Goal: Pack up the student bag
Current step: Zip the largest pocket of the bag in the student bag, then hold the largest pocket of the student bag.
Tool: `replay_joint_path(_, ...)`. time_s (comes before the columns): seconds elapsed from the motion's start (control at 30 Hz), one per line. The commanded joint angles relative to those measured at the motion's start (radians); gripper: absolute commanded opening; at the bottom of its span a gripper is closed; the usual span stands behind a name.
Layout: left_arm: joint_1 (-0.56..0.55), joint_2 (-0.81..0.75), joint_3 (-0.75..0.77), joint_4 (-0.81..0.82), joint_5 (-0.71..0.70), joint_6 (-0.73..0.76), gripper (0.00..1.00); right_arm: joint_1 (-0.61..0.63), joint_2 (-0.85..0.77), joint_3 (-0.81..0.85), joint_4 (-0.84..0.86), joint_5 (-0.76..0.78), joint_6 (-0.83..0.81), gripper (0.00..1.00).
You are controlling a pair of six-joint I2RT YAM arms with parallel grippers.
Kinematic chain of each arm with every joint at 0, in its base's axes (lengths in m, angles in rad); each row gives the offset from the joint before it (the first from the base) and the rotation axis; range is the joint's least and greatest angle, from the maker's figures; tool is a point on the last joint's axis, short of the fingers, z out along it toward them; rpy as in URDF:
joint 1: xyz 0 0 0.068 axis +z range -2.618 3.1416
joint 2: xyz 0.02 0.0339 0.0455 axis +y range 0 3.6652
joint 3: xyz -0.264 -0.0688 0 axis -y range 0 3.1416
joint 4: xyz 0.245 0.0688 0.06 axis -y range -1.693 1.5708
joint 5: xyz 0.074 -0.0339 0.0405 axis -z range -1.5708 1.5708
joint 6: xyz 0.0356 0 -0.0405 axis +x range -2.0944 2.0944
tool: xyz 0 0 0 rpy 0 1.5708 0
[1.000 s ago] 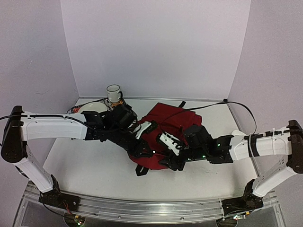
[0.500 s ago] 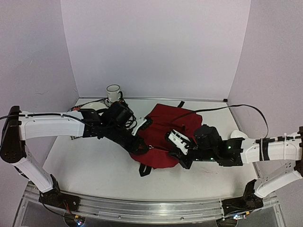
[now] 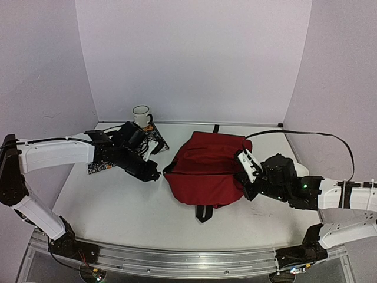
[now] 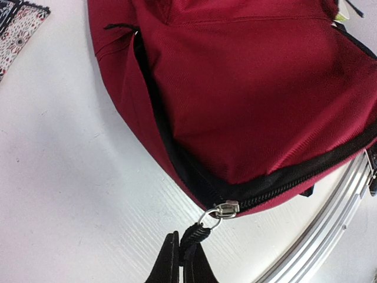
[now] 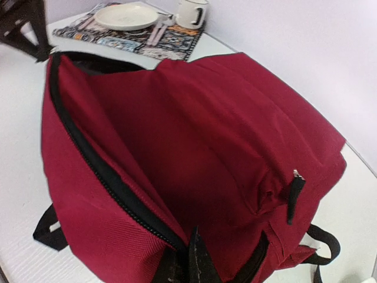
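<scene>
Top view. Bag [image 3: 206,168] lies flat mid-table [image 3: 118,206], between the two arms. Dark red soft fabric, rounded outline, black strap [image 3: 203,212] poking out at the near edge. Left gripper [image 3: 156,175] is at the bag's left tip and right gripper [image 3: 241,175] at its right edge. Far left corner: white mug [image 3: 141,114] and a patterned mat [image 3: 96,167], well apart from the bag; the left arm covers the middle of the mat.

Left wrist view. Fingers are clenched on a black pull cord [image 4: 194,234]. The cord is tied through a ring on a bright metal slider [image 4: 226,209]. The slider sits on a black zip [image 4: 177,159] running round the bag's curved edge. Fabric is a fine ribbed weave, taut and smooth. A ridged aluminium rail [image 4: 330,218] is at lower right.

Right wrist view. Fingers are pinched on the bag's rim, where the zip meets the near corner. The mouth [image 5: 88,63] gapes along the left side; inside is dark, contents cannot be told. The front panel folds in soft creases. A small black zip tab [image 5: 294,190] hangs on the right. Beyond the bag, a round white plate [image 5: 125,16] and cutlery [image 5: 158,30] sit on the mat, with the mug beside them.
</scene>
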Motion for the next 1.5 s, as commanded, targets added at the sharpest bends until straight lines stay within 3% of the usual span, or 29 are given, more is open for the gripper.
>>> replay_joint_path(0.0,0.035,-0.071,-0.013,-0.099,-0.077,-0.008,0.00,-0.131,-0.039,-0.001,-0.040,0.073,0.077,0.00)
replay_joint_path(0.1,0.017,-0.067,-0.012,-0.031,0.075,-0.017,0.00,-0.131,-0.012,0.038,-0.063,-0.081,0.069,0.07)
replay_joint_path(0.23,-0.064,-0.041,0.025,0.066,0.204,-0.032,0.00,-0.125,0.024,0.089,-0.103,-0.281,0.063,0.29)
replay_joint_path(0.4,-0.145,0.020,0.104,0.161,0.334,-0.043,0.00,0.011,0.044,0.136,-0.109,-0.301,0.050,0.62)
replay_joint_path(0.53,-0.169,0.055,0.165,0.196,0.390,-0.052,0.00,0.128,0.081,0.160,-0.068,-0.263,0.040,0.68)
replay_joint_path(0.8,-0.211,0.090,0.220,0.220,0.442,-0.058,0.00,0.206,0.169,0.217,-0.021,-0.238,0.005,0.77)
replay_joint_path(0.93,-0.219,0.091,0.217,0.228,0.455,-0.057,0.00,0.210,0.230,0.245,-0.011,-0.193,-0.026,0.75)
replay_joint_path(1.03,-0.219,0.088,0.204,0.228,0.451,-0.057,0.00,0.210,0.265,0.273,-0.012,-0.199,-0.037,0.68)
replay_joint_path(1.1,-0.220,0.081,0.195,0.229,0.439,-0.056,0.00,0.210,0.282,0.284,-0.014,-0.193,-0.043,0.54)
replay_joint_path(1.27,-0.217,0.054,0.172,0.205,0.345,-0.033,0.00,0.210,0.271,0.271,-0.037,-0.169,-0.039,0.02)
replay_joint_path(1.47,-0.084,0.075,0.118,0.137,0.265,-0.015,0.00,0.210,0.148,0.218,-0.117,-0.174,-0.031,0.00)
